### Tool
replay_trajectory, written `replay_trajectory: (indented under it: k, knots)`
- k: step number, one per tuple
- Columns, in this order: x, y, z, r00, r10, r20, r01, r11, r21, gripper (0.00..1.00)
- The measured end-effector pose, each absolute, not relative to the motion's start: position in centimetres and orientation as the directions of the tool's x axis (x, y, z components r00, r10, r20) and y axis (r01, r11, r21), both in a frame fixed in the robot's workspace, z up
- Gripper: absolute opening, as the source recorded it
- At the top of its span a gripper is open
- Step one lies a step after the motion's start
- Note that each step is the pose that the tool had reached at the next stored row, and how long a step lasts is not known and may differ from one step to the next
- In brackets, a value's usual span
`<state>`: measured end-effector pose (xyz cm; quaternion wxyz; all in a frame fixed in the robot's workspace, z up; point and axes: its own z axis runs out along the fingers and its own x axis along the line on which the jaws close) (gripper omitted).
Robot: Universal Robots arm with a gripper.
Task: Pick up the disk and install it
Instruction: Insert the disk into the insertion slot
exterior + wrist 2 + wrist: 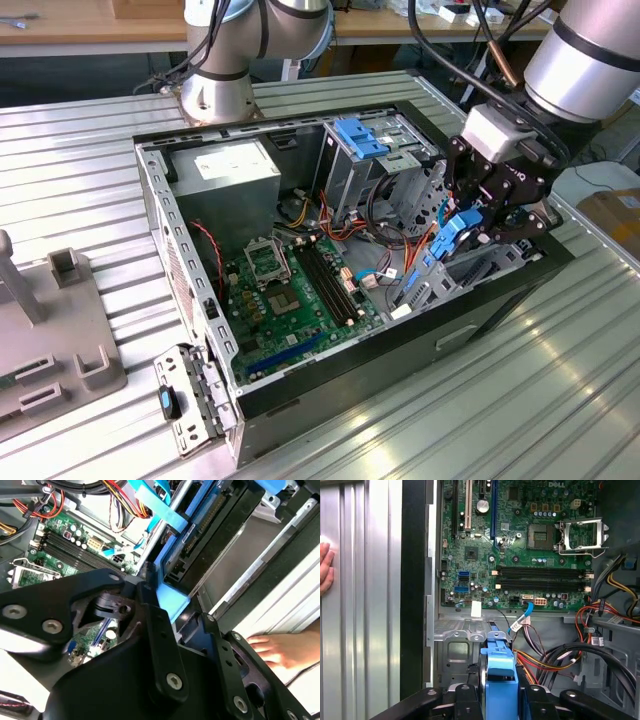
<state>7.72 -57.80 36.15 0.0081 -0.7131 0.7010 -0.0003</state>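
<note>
Jaws press in on the blue rail: we see the gripper (478, 225) pinching the disk (453, 240), which stands on edge. Crossing the exterior view from its left, we pass a grey fixture (60, 320) on the ribbed table (90, 140). Then comes the open computer case (160, 220) with its motherboard (290, 290), then the drive cage (362, 140) with a blue top. Last is the disk, above the case's end at the exterior view's right. In the first wrist view a hand (325, 570) touches the table beside the case.
</note>
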Motion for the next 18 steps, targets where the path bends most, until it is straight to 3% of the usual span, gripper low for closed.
replay_trajectory:
  k: [1,2,18]
  knots:
    - [7.72,-57.8,36.16,0.017,-1.0,-0.011,-1.0,-0.017,-0.012,0.38]
    - [7.72,-57.8,36.2,0.017,-1.0,-0.01,-1.0,-0.017,-0.012,0.44]
    - [8.32,-57.8,36.19,0.017,-1.0,-0.01,-1.0,-0.017,-0.012,0.44]
